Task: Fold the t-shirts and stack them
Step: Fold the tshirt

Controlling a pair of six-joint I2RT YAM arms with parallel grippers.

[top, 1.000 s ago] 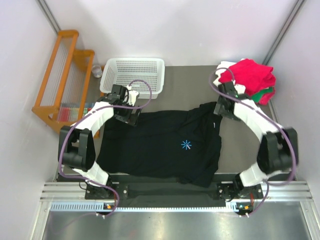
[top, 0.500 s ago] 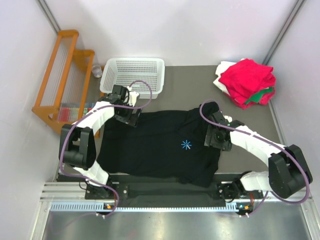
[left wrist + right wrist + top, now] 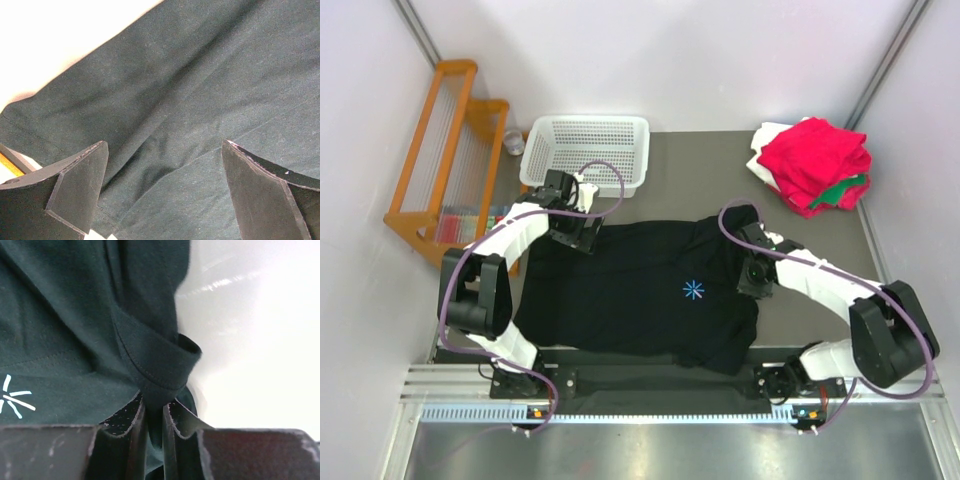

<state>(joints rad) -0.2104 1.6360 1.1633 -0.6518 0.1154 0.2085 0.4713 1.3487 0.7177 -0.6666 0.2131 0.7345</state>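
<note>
**A:** Where do we find the black shirt (image 3: 630,300)?

**B:** We see it spread across the middle of the table (image 3: 700,170), with its starburst (image 3: 693,290) a little right of centre. Its lower edge lies near the bottom of the tabletop, close to the arm bases.

**A:** And the other shirts?

**B:** In the upper right of the top view we have a folded pile. The red shirt (image 3: 815,150) is on top. The green shirt (image 3: 850,188) shows under its lower right edge, and the white shirt (image 3: 763,165) peeks out at the left. The pile lies well apart from the black one.

**A:** What do we make of the right gripper (image 3: 754,276)?

**B:** It sits at the black shirt's right edge, right of the starburst. In its wrist view we see the jaws drawn narrow on a rolled fold of hemmed black cloth. The cloth is pinched between them, so it is holding the black shirt.

**A:** And the left gripper (image 3: 582,233)?

**B:** We find it at the shirt's upper left corner, just below the basket (image 3: 588,121). Its wrist view shows the jaws standing wide apart, with smooth black cloth lying beneath the gap. We cannot tell whether the tips touch the cloth.

**A:** Anything else in our view?

**B:** The white basket stands at the table's upper left. An orange rack (image 3: 455,110) stands beside the table, in the upper left of the frame.
</note>
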